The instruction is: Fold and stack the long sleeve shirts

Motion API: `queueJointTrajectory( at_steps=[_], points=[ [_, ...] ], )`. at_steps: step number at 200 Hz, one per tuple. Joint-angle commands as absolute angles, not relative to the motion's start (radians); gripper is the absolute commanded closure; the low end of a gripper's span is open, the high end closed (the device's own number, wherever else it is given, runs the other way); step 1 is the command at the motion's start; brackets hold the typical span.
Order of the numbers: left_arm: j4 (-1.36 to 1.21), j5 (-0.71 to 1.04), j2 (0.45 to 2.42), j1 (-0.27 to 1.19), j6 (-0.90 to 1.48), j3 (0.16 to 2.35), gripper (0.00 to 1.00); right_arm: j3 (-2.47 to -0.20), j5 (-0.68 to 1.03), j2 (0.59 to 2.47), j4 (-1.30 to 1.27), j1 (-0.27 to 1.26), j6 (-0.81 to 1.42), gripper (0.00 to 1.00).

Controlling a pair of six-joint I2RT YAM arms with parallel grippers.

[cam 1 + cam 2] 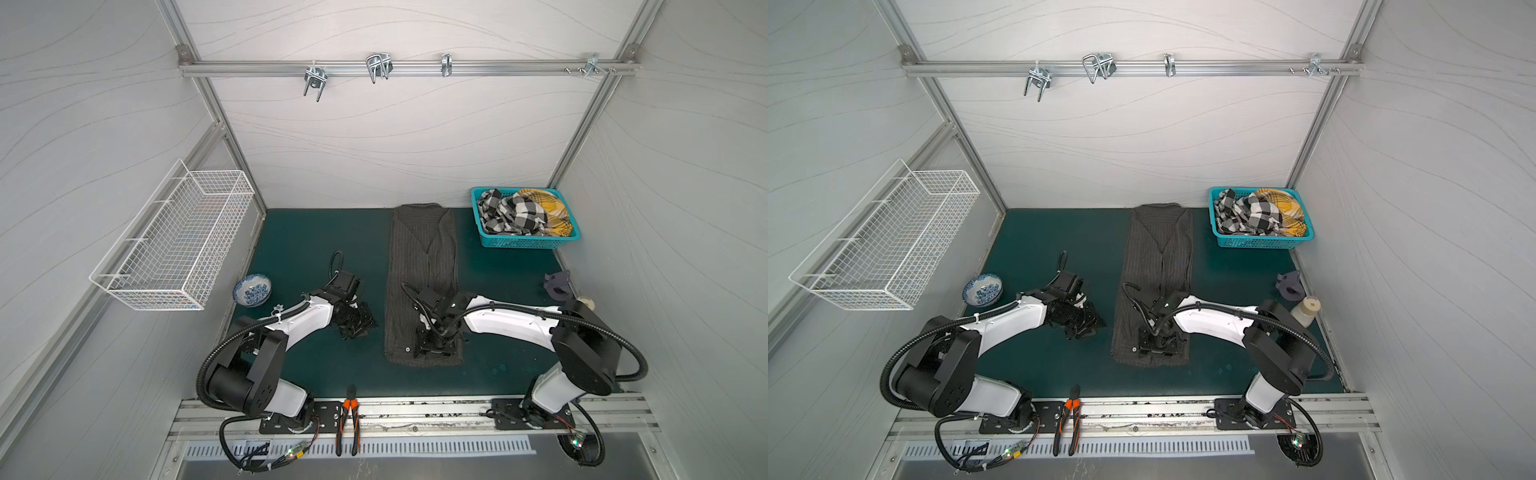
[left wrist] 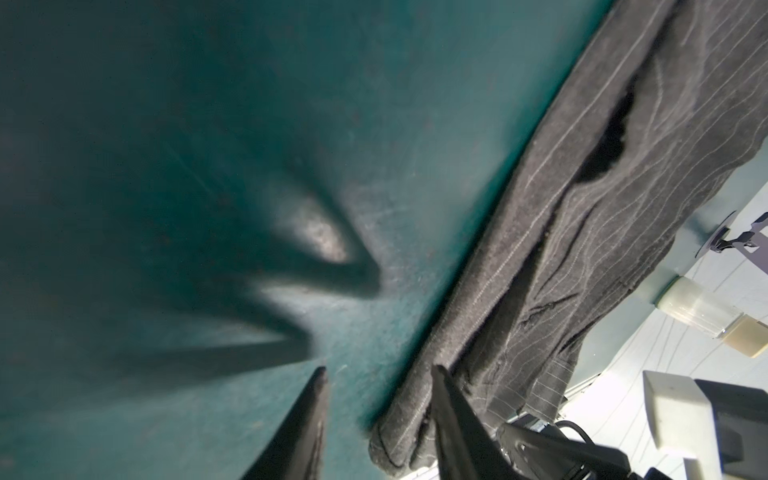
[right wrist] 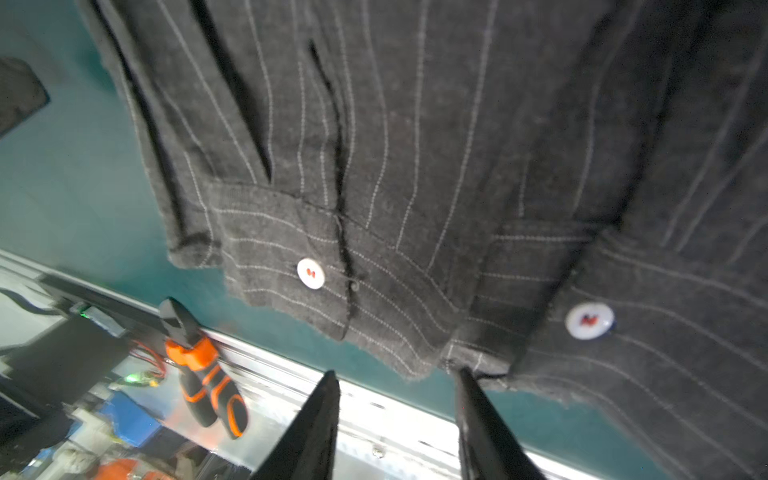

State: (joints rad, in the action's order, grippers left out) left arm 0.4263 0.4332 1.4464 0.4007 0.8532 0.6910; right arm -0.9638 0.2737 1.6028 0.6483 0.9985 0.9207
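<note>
Orange-handled pliers [image 1: 348, 419] lie across the front rail. Beyond them, the pinstriped charcoal shirt [image 1: 419, 249] lies folded in a long strip at mid-mat, running back to the rear wall. The right gripper [image 3: 397, 372] stands over its near end, by the buttoned cuffs, jaws apart and empty. The left gripper [image 2: 378, 370] hangs just beside its left edge, jaws apart and empty. A teal basket [image 1: 523, 242] of checked cloth sits far right.
</note>
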Motion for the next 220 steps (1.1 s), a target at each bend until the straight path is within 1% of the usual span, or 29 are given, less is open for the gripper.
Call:
queueJointTrajectory(
  at_steps=[1,15,24,34,41,52,64,79,93,109,123,145,160,188,203,210,220],
  points=[
    [0.418,0.456,1.43,0.44,0.88,0.704,0.55,-0.997,0.227,1.524,0.756,1.006,0.883,0.39],
    [0.412,0.466,1.421,0.46,0.898,0.694,0.53,-1.006,0.153,1.444,0.838,1.0,0.85,0.32],
    [0.411,0.469,1.416,0.468,0.907,0.688,0.52,-0.991,0.119,1.395,0.877,0.976,0.834,0.3],
    [0.405,0.471,1.412,0.469,0.915,0.676,0.52,-0.951,0.121,1.343,0.894,0.925,0.811,0.3],
    [0.397,0.473,1.41,0.469,0.921,0.669,0.52,-0.906,0.139,1.309,0.892,0.875,0.792,0.31],
    [0.384,0.483,1.41,0.469,0.923,0.666,0.52,-0.829,0.181,1.26,0.862,0.789,0.763,0.36],
    [0.373,0.499,1.417,0.469,0.923,0.668,0.52,-0.752,0.261,1.216,0.807,0.701,0.721,0.39],
    [0.365,0.51,1.431,0.469,0.92,0.673,0.52,-0.676,0.366,1.198,0.748,0.591,0.674,0.44],
    [0.358,0.522,1.448,0.469,0.915,0.673,0.52,-0.634,0.438,1.206,0.702,0.531,0.64,0.45],
    [0.34,0.54,1.464,0.475,0.911,0.667,0.52,-0.617,0.471,1.232,0.671,0.522,0.615,0.43],
    [0.351,0.539,1.471,0.482,0.905,0.663,0.52,-0.601,0.498,1.251,0.636,0.519,0.619,0.43],
    [0.358,0.538,1.466,0.492,0.905,0.648,0.52,-0.574,0.508,1.272,0.59,0.518,0.643,0.48],
    [0.362,0.537,1.457,0.496,0.909,0.637,0.53,-0.566,0.504,1.284,0.574,0.517,0.652,0.49],
    [0.365,0.538,1.456,0.501,0.91,0.623,0.54,-0.566,0.508,1.296,0.558,0.512,0.66,0.46],
    [0.357,0.54,1.466,0.503,0.912,0.62,0.57,-0.565,0.514,1.301,0.547,0.51,0.663,0.46],
    [0.349,0.544,1.474,0.503,0.914,0.62,0.59,-0.565,0.515,1.305,0.544,0.51,0.665,0.48],
    [0.34,0.552,1.488,0.505,0.917,0.622,0.61,-0.563,0.516,1.31,0.538,0.511,0.67,0.56]
  ],
)
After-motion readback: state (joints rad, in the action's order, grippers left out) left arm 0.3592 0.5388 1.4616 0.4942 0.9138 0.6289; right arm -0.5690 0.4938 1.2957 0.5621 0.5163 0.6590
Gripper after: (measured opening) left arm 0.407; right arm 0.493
